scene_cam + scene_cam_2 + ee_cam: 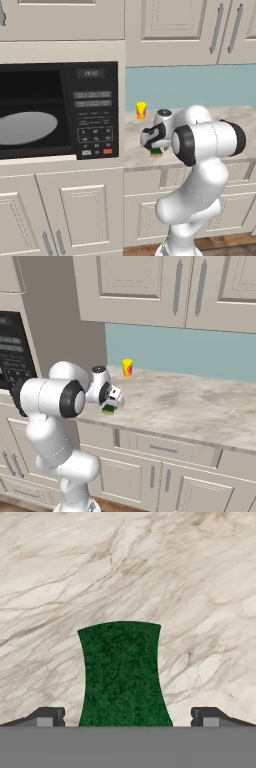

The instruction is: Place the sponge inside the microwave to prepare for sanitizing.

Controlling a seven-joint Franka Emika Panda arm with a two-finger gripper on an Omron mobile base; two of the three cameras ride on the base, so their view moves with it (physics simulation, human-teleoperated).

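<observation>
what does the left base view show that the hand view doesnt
Left base view alone: the microwave with its door open and grey turntable, the yellow-orange cup, and the cabinets. Hand view alone: the open gripper, its fingertips standing either side of the sponge. Both: the sponge's green face and the marble counter.

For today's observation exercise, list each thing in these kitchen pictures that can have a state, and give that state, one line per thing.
microwave: door open, turntable bare, display lit.
sponge: flat on the counter, green face up, between the pincer's fingertips, not gripped.
pincer: open, lowered over the sponge.
cup: upright on the counter by the backsplash.
upper cabinets: doors closed.
lower cabinets: doors closed.
drawer: closed.
</observation>
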